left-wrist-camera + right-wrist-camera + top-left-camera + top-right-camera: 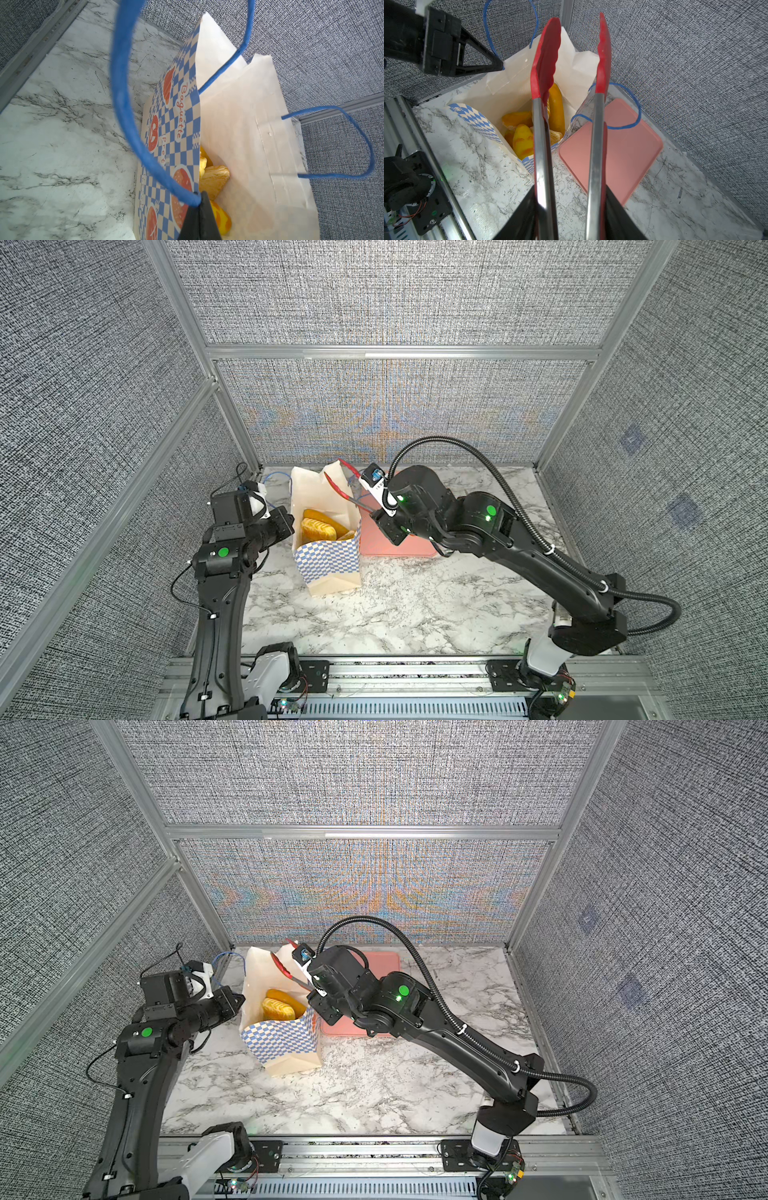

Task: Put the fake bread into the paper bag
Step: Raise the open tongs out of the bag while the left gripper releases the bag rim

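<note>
The paper bag (pixel 328 568) (pixel 286 1048) (pixel 512 83) stands upright and open at the back of the marble table. Several pieces of fake bread (pixel 318 526) (pixel 280 1006) (pixel 214 178) (pixel 523 141) lie inside it. My left gripper (pixel 289 522) (pixel 237 1000) (pixel 200 199) (pixel 497 65) is shut on the bag's left rim (pixel 197 145), where a blue cord handle (pixel 124 83) joins. My right gripper (pixel 376 516) (pixel 318 996) (pixel 571 193) is shut on the handles of red tongs (pixel 336 485) (pixel 282 965) (pixel 544 62). The tongs' tips stand apart over the bag's mouth with nothing between them.
A flat pink tray (pixel 395 547) (pixel 382 965) (pixel 623 149) lies right of the bag, partly under my right arm, with nothing on its visible part. Grey fabric walls with aluminium posts close in the back and sides. Bare marble lies in front of the bag.
</note>
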Available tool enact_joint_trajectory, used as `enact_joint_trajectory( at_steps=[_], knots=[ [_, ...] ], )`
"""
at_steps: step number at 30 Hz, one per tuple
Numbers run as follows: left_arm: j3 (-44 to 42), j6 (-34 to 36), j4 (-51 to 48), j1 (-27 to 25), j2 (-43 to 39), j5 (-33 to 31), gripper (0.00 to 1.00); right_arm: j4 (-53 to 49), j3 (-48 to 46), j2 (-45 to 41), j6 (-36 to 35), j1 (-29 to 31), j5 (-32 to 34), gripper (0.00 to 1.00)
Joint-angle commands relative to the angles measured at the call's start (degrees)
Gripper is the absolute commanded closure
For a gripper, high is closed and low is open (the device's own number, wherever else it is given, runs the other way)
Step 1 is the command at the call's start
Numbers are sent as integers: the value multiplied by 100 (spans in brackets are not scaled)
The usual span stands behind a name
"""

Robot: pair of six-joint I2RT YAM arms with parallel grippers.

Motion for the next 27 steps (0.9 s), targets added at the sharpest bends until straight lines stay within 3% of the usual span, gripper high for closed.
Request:
enact_joint_trajectory(
  at_steps=[1,11,13,16,19,22,23,24,27],
  knots=[
    [76,54,30,0,6,-6,100,464,-154,-197,116,-62,339,52],
    [216,89,-45,0,33,-30,100,580,-890,-822,379,-535,465,52],
    [230,89,-51,0,30,-20,96,583,-1072,-970,463,-693,399,52],
    [251,95,-78,0,39,-33,79,590,-1311,-1179,572,-932,254,52],
    [278,123,-105,0,45,-52,54,592,-1516,-1363,633,-1089,189,53],
    [313,150,-150,4,56,-81,36,578,-1667,-1505,678,-1221,125,52],
    [329,159,-168,2,41,-94,27,583,-1706,-1544,681,-1264,107,52],
    [339,173,-181,0,46,-102,2,575,-1742,-1588,689,-1297,87,53],
    [388,201,-243,0,21,-109,2,557,-1821,-1675,709,-1410,49,52]
  ],
)
